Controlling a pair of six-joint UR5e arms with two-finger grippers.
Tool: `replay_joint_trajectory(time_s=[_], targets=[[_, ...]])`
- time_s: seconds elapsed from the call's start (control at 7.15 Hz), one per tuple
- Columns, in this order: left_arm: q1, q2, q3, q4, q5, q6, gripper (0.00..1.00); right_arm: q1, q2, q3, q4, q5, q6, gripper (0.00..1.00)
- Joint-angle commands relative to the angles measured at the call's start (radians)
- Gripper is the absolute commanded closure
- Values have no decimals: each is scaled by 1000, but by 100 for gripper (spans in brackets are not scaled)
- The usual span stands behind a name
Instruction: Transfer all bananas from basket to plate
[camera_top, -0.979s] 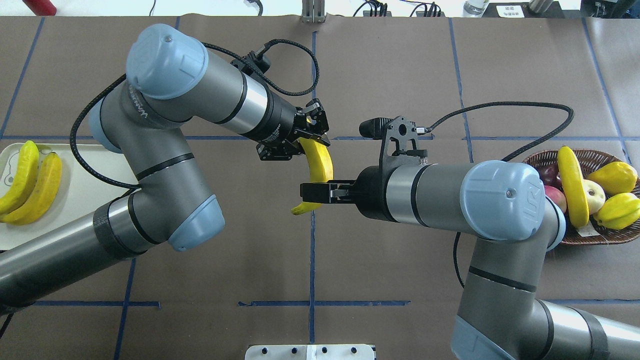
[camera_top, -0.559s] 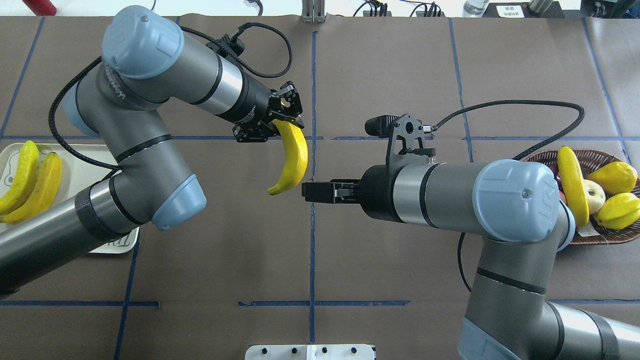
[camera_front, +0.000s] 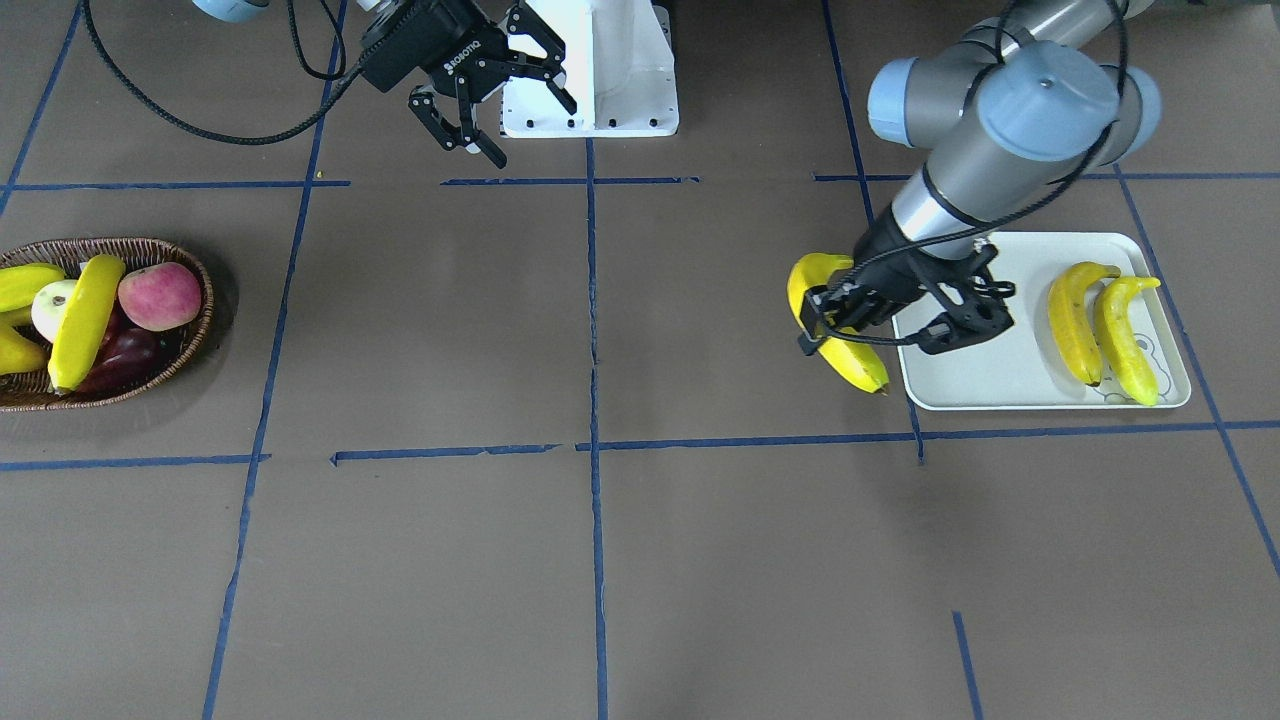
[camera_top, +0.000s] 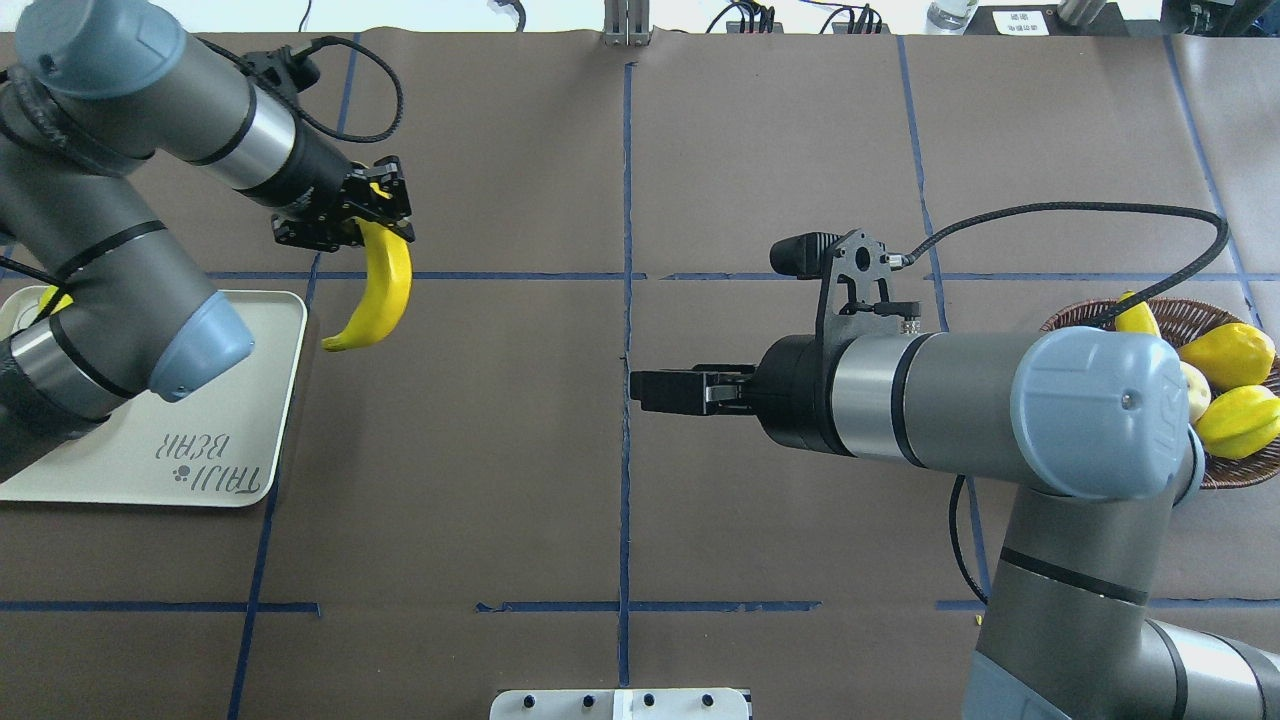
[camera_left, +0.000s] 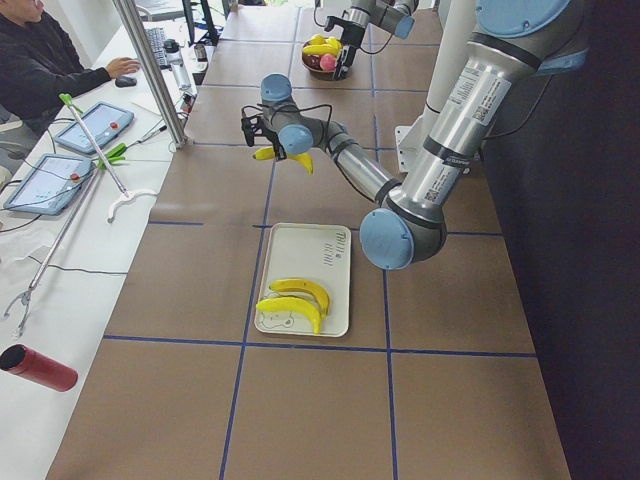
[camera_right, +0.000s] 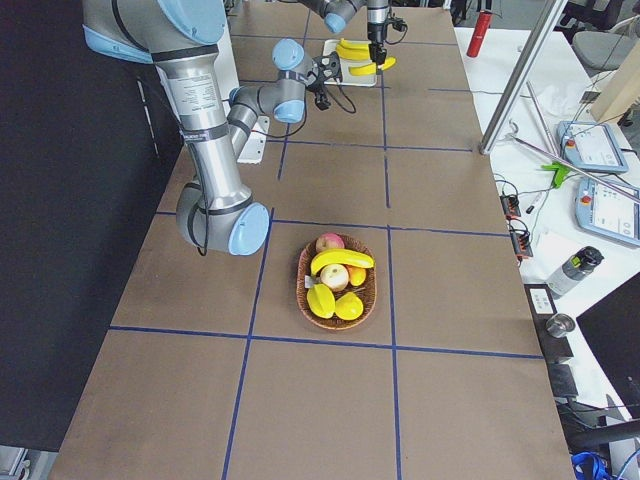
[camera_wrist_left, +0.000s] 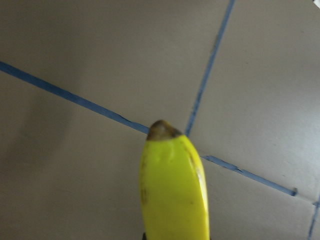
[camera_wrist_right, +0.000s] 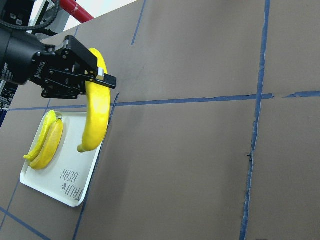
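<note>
My left gripper (camera_top: 365, 215) is shut on the top of a yellow banana (camera_top: 380, 290) that hangs in the air just beyond the plate's (camera_top: 200, 470) inner edge. The same banana (camera_front: 860, 370) shows in the front view beside the plate (camera_front: 1000, 385), and its brown-tipped end shows at the bottom middle of the left wrist view (camera_wrist_left: 175, 190). Two more bananas (camera_front: 1075, 320) lie side by side on the plate. My right gripper (camera_front: 495, 95) stands open and empty over the table's middle (camera_top: 650, 390). One banana (camera_front: 85, 320) lies in the wicker basket (camera_front: 100, 245) at the far right.
The basket also holds a pink-red apple (camera_front: 160, 295), a dark red fruit and yellow fruits (camera_top: 1225, 355). The robot's white base plate (camera_front: 600, 70) sits at the near edge. A person (camera_left: 40, 60) sits at a side table with tablets.
The banana came away from the right gripper's fingers and moved left with my left gripper, from the table's middle to beside the plate. The right gripper drew back slightly to the right.
</note>
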Motion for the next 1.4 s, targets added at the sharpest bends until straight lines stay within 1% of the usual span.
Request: replay_joint_trajectory(time_s=[0.0,0.28,0.42,0.56,0.7,0.84,0.98,1.12,1.26], targets=[[-42,170,-8,22,55,215,100,0,-3,2,0,-1,1,0],[-40,296,-7,21,64,248,100,2,-3,2,0,-1,1,0],[-40,323,-7,19,66,249,100,5,-38,16,-3,2,1,0],[-37,363,-4,10,89,253,100,9,-118,53,-12,9,-2,0],[-34,359,-1,10,140,250,99,31,-178,68,-14,12,-3,0],[-31,359,13,7,161,253,86,40,-210,68,-14,8,-2,0],[-29,350,15,10,162,254,27,63,-265,70,-12,8,-3,0],[-28,356,10,7,173,253,1,75,-288,73,-12,11,-11,0],[-28,351,6,7,176,250,1,93,-333,74,-12,11,-13,0]])
